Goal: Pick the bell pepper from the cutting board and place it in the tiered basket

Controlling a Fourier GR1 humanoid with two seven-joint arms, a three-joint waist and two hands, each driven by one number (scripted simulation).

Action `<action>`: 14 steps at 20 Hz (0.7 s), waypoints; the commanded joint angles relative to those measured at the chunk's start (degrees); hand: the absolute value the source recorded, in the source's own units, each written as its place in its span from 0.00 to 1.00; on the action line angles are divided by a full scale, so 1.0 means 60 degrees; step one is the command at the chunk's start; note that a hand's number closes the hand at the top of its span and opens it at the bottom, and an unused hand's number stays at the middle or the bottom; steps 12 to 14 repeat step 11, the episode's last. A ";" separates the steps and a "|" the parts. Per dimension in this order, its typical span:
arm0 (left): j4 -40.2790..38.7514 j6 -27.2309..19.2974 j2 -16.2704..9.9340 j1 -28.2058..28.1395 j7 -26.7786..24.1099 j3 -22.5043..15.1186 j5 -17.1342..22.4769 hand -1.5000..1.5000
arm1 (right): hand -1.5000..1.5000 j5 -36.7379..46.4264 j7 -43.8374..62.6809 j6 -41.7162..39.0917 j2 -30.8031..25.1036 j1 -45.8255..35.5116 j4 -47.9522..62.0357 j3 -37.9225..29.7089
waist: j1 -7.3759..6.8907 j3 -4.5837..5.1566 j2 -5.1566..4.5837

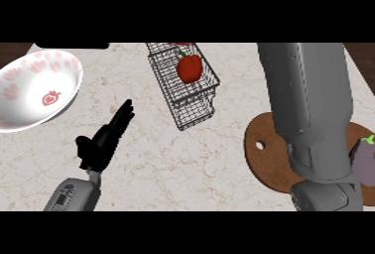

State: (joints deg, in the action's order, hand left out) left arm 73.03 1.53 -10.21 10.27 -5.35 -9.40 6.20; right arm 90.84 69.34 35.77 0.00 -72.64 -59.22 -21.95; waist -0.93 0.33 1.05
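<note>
The red bell pepper (190, 68) lies inside the black wire tiered basket (192, 106) at the top middle of the counter. The round brown cutting board (262, 156) sits at the lower right, partly covered by my right forearm (311, 109). That forearm runs from the lower edge up past the top of the picture, so the right hand is out of sight. My left hand (102, 141) rests open at the lower left, fingers straight and pointing up toward the basket, holding nothing.
A white bowl (36, 92) with pink strawberry prints stands at the far left. A purple eggplant (364, 159) lies on the board's right side. A bit of another red object (181, 44) shows at the basket's top edge.
</note>
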 commanded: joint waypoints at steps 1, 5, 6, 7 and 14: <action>0.0010 0.0014 -0.0011 -0.0300 -0.0166 0.0147 0.0136 0.50 | 0.00 0.1180 0.2491 0.0942 -0.0001 0.0149 -0.1285 0.0185 | 0.0180 -0.0018 0.0123; -0.0032 0.0128 -0.0220 -0.0282 -0.0159 0.0342 0.0230 0.50 | 0.00 0.1486 0.2565 0.0085 -0.0001 0.0505 -0.2721 0.0699 | 0.0287 -0.0026 0.0255; 0.0015 0.0121 -0.0191 -0.0497 -0.0136 0.0311 0.0256 0.50 | 0.00 0.1492 0.2526 0.0016 0.0000 0.0726 -0.3165 0.0639 | 0.0330 -0.0038 0.0302; -0.0074 -0.0008 -0.0071 -0.0383 -0.0121 0.0209 0.0118 0.50 | 0.00 0.1321 0.2496 -0.0507 0.0000 0.0685 -0.3500 0.0813 | 0.0438 -0.0036 0.0335; -0.0082 -0.0052 -0.0075 -0.0626 -0.0234 0.0211 0.0082 0.50 | 0.00 0.1191 0.2474 -0.1208 0.0000 0.1661 -0.4639 0.1337 | 0.0473 -0.0036 0.0354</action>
